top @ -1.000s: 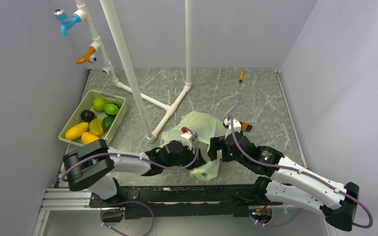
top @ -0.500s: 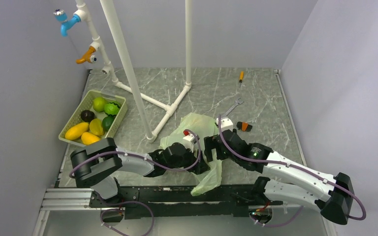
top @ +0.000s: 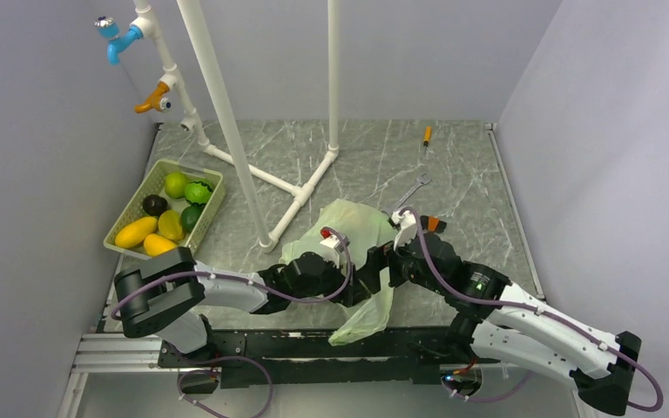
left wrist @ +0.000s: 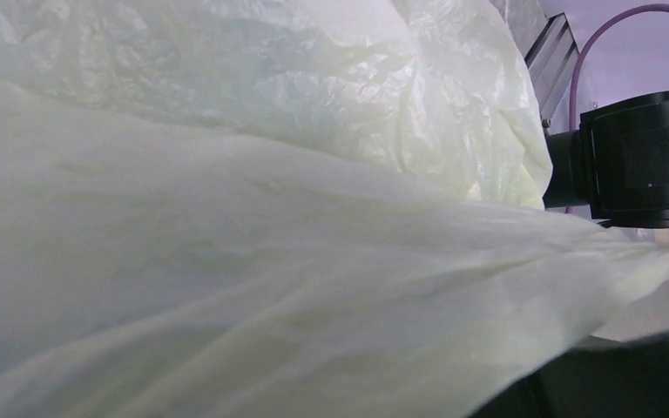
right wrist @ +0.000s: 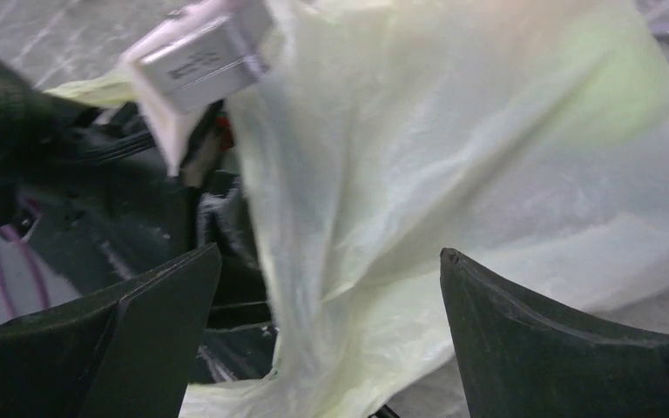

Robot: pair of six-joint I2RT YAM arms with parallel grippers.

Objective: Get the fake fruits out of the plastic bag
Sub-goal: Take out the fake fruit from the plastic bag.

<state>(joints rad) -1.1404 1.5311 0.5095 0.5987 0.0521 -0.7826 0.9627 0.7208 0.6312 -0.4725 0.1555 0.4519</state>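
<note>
The pale-green plastic bag (top: 351, 228) lies crumpled at both grippers in the top view, and its lower end (top: 361, 318) hangs toward the near table edge. It fills the left wrist view (left wrist: 253, 218) and hides the left gripper's (top: 354, 283) jaws. My right gripper (right wrist: 329, 252) is open, its fingers (right wrist: 540, 348) wide apart with a fold of the bag (right wrist: 453, 174) between them, untouched. I see no fruit in or under the bag. Several fake fruits, yellow (top: 135, 232), green (top: 174, 184) and dark (top: 154, 205), lie in the slotted basket (top: 211, 205) at the far left.
A white pipe frame (top: 226, 122) stands on the table behind the bag. A wrench (top: 411, 192) and an orange screwdriver (top: 427, 135) lie at the back right. Blue (top: 118, 39) and orange (top: 152, 100) taps stick out of the pipe frame.
The right arm swung left and then back right with its wrist at the bag. The bag's loose lower end has dropped further toward the near edge. The basket and fruits have not moved.
</note>
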